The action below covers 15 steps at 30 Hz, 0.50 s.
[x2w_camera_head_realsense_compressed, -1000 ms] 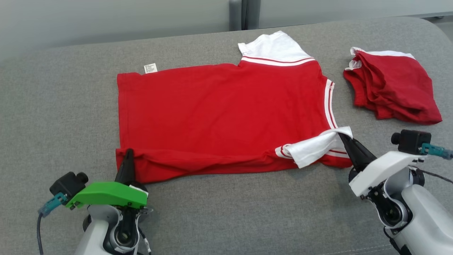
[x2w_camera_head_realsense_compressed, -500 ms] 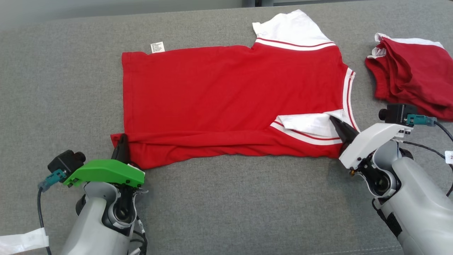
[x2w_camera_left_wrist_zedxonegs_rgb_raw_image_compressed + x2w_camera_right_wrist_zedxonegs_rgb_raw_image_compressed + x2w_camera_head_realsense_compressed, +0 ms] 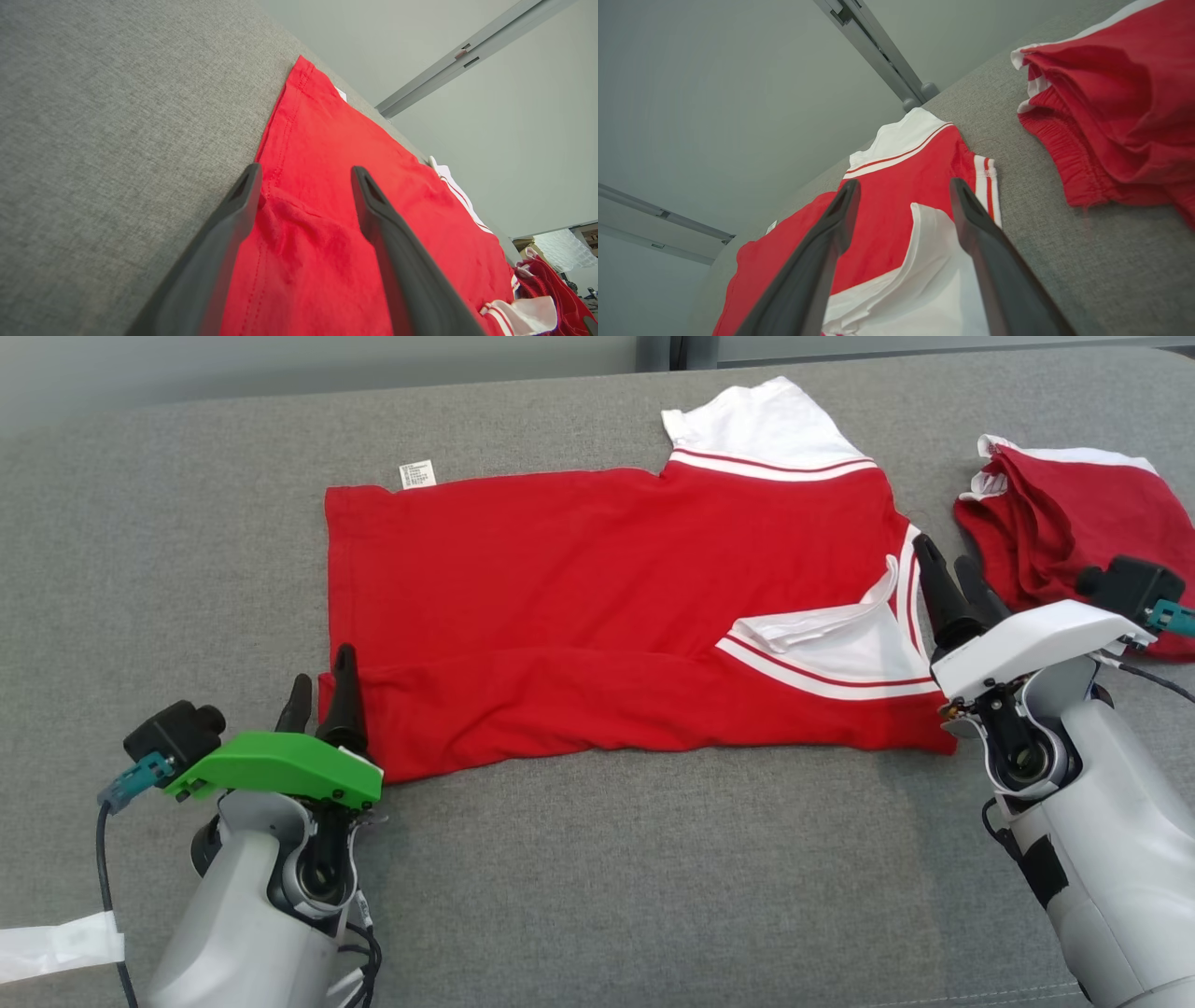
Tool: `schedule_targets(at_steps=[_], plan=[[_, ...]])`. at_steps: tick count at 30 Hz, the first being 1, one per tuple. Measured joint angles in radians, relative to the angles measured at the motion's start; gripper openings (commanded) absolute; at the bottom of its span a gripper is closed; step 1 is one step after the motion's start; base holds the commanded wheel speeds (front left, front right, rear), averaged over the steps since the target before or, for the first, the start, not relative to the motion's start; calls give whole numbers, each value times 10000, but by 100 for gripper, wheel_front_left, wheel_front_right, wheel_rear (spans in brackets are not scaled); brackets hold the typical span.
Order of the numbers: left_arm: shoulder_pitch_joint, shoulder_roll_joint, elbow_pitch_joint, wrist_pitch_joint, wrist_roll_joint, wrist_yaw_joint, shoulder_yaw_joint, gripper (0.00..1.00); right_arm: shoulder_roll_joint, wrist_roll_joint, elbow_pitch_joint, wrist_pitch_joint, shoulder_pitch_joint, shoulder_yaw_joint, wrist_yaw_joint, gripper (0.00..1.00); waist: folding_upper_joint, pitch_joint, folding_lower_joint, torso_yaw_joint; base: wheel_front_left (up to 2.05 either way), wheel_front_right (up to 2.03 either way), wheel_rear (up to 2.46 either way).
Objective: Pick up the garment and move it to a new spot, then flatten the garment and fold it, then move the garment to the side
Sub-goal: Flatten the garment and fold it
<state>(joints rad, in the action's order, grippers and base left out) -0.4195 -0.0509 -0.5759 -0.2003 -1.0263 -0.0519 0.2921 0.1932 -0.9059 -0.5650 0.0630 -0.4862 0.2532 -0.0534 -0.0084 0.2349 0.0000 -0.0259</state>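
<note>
The shirt point(image 3: 579, 579) lies spread on the grey couch point(image 3: 597, 877), hem toward the robot's left and neck end toward its right. Its near long edge is folded over onto the body. A white sleeve point(image 3: 840, 644) lies doubled back on the red at the right end, and the far sleeve point(image 3: 756, 420) lies flat. A label point(image 3: 417, 475) pokes out at the far hem corner, its print too small to read.

The left gripper point(image 3: 322, 677) stands at the near hem corner with fingers spread and nothing between them. In the left wrist view the left gripper point(image 3: 306, 170) straddles the hem – one finger over the couch, the other over red cloth (whether either touches cannot be made out).

The right gripper point(image 3: 943, 555) is at the neck end, also parted and holding nothing. In the right wrist view the right gripper point(image 3: 904, 183) has the white sleeve's edge lying under the gap.

A red heap point(image 3: 1055, 532) of other cloth sits just beside the shirt's neck end, apart from it. It is cut by the picture's right edge and partly hidden behind the wrist camera point(image 3: 1125, 583). A white strip point(image 3: 56, 947) at the lower left is cut off by the edge – what it is stays unclear.
</note>
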Motion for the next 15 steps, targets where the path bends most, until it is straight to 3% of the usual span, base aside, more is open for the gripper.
schedule_targets(at_steps=[5,15], plan=[[478,-48,84,-213,-188,270,-408,100,-8,0,6,491,292,113,-343,100,0,-269,0,62,0,0,0],[2088,27,-90,-150,-1055,608,-600,100,63,449,-291,1262,2067,573,-433,100,0,-897,0,131,0,0,0]])
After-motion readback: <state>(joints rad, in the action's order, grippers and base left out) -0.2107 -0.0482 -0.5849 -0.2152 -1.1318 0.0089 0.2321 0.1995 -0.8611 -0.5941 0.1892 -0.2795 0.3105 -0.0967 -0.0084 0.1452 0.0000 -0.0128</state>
